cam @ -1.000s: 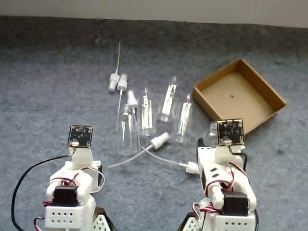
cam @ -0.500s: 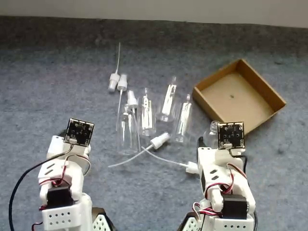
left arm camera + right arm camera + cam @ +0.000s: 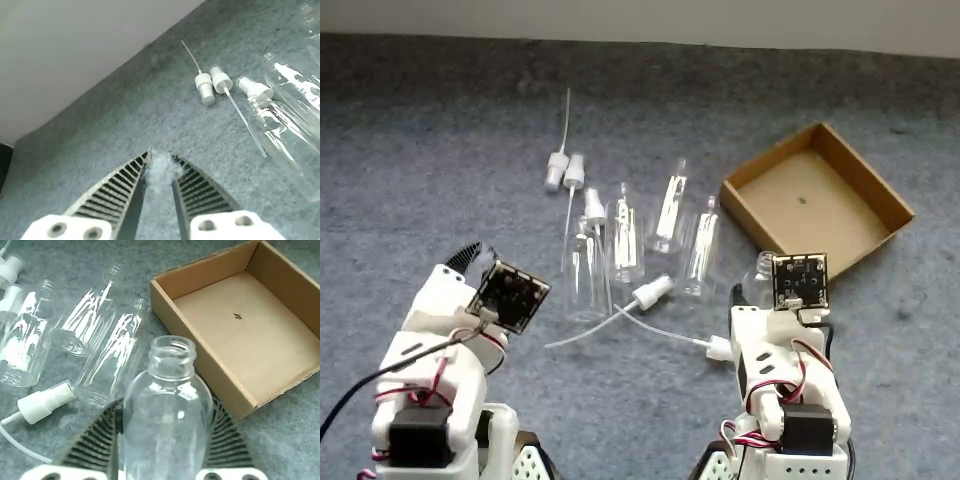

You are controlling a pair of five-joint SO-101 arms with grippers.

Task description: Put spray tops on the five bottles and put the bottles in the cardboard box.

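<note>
The right claw pinches a clear bottle by its round body, the neck bare. The cardboard box lies just beyond, at the right of the high view. The left claw is only a little spread and holds nothing. Two spray tops lie at upper centre. The smooth bottle may slip or turn when a top is pressed on.

Uncapped bottle between jaws, cardboard box beyond

Grey, coarse carpet-like mat covering the table, meeting a pale plain wall along its far edge.
</note>
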